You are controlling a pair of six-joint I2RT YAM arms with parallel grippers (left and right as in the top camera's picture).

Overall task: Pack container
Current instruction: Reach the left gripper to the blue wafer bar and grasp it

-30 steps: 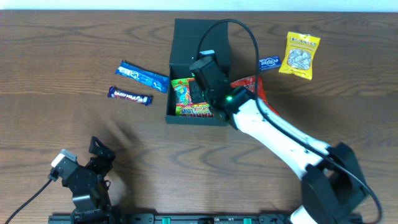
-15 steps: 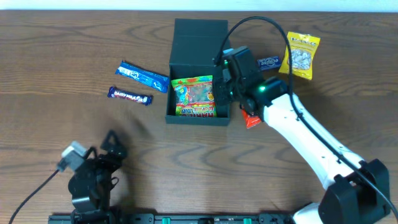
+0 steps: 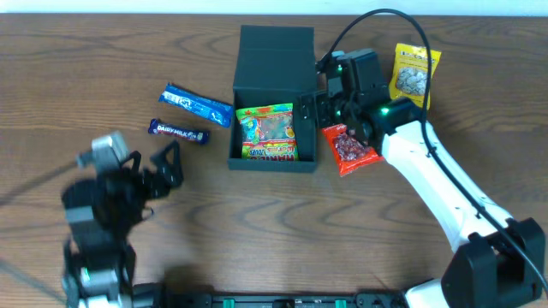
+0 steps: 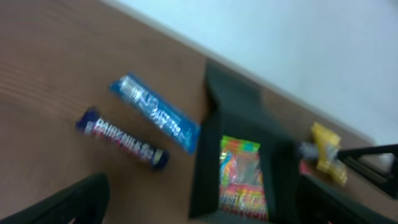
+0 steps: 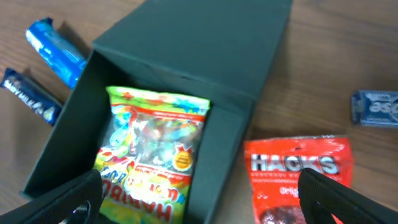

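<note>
The container (image 3: 276,53), a dark teal box with its flap lid folded back, sits at the table's middle. A colourful gummy packet (image 3: 267,132) lies flat inside it, also seen in the right wrist view as the gummy packet (image 5: 152,152). My right gripper (image 3: 325,101) hovers open over the container's right wall (image 5: 224,168), with nothing between its fingers. A red Hacks packet (image 3: 349,150) lies on the table just right of the box. My left gripper (image 3: 167,165) stands open and empty at the front left, facing the container (image 4: 208,165).
A blue bar (image 3: 199,104) and a purple Dairy Milk bar (image 3: 180,132) lie left of the box. A yellow snack packet (image 3: 415,75) lies at the back right. A small blue packet (image 5: 376,107) lies beside the right arm.
My right gripper opened, left the gummy packet in the container and drew back to the right. The left arm rose and swung toward the bars.
</note>
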